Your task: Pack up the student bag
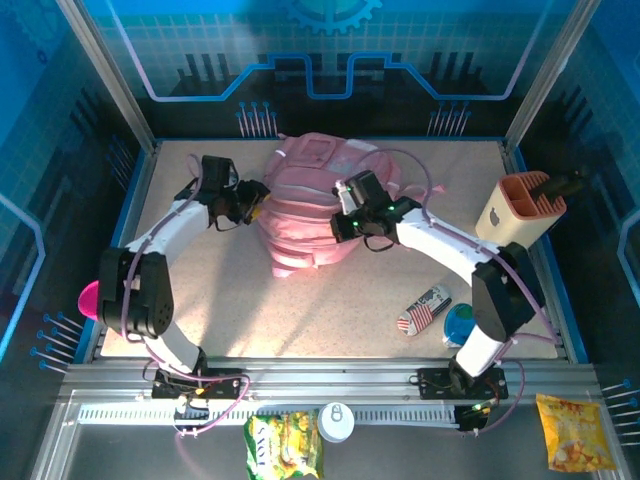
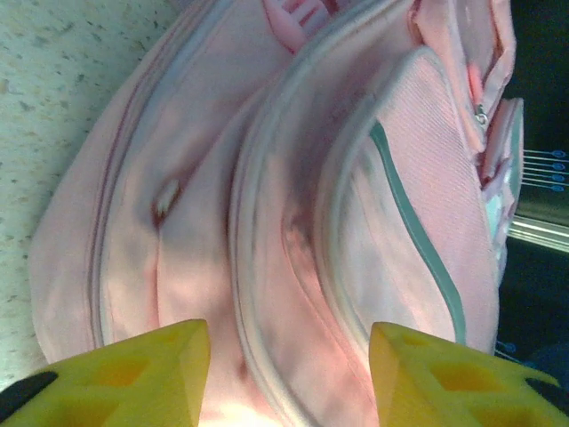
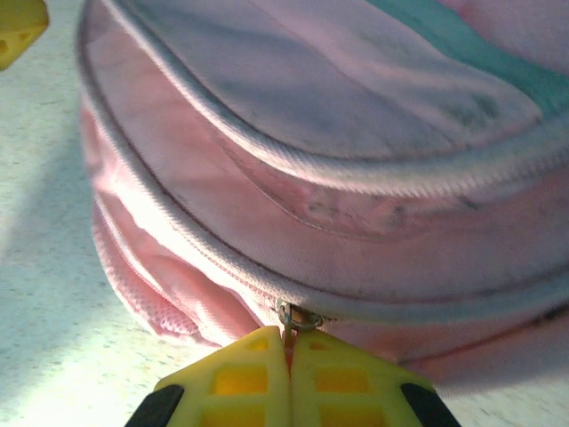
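Right gripper (image 3: 289, 345) pinches zip pull (image 3: 289, 318) on student bag (image 3: 311, 133); left gripper (image 2: 289, 356) spread

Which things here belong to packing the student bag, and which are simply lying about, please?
In hand: student bag; its zip pull, pinched by the shut right gripper; left gripper, open at the bag's side.

Lying about: pen holder; flag-printed object; blue round object; pink object at the left edge of the table; green snack packet, yellow snack packet and white round object in front.
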`<state>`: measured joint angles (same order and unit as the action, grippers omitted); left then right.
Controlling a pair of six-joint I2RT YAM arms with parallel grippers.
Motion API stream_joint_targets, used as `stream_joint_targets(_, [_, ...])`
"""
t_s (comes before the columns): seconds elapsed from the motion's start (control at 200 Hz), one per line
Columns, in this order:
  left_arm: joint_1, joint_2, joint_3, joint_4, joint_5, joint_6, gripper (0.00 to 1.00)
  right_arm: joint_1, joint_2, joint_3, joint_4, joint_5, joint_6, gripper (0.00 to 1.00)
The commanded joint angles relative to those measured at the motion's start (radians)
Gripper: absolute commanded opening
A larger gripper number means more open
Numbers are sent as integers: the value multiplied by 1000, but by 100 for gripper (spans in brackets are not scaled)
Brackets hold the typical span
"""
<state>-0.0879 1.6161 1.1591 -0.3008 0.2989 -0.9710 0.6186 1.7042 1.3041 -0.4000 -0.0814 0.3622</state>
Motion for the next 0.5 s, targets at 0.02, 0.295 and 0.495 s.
stream_joint_targets(0.02, [0, -111, -45, -30, 17, -44, 55, 48, 63, 111, 59, -92, 17, 0])
stream_joint_targets(0.295, [-65, -175, -191, 105, 78, -239, 56, 94, 150, 206, 66, -134, 32, 0])
stream_joint_targets(0.495, [-102, -133, -214, 191, 77, -292, 55, 97, 149, 202, 59, -142, 30, 0])
